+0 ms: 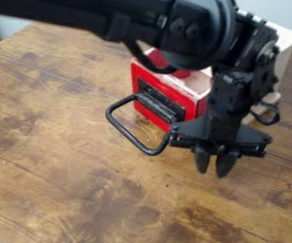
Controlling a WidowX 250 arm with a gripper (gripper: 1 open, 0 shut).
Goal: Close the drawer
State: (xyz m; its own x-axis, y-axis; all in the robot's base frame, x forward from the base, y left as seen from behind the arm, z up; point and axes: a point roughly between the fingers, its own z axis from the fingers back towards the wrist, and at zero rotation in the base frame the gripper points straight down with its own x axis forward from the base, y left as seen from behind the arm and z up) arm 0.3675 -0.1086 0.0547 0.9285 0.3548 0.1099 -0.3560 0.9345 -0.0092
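Note:
The red drawer (pixel 161 87) sticks out of its cream-white cabinet (pixel 285 40) toward the lower left. Its black wire loop handle (pixel 126 130) hangs over the wooden table. My gripper (pixel 217 163) points straight down just right of the handle's near corner, in front of the cabinet. Its two dark fingers stand close together with nothing visible between them. The black arm above hides the drawer's top and much of the cabinet.
A brown, worn wooden table (pixel 47 180) stretches to the left and toward the front of the drawer. A thin black cable loop (pixel 265 116) hangs beside the wrist at the right.

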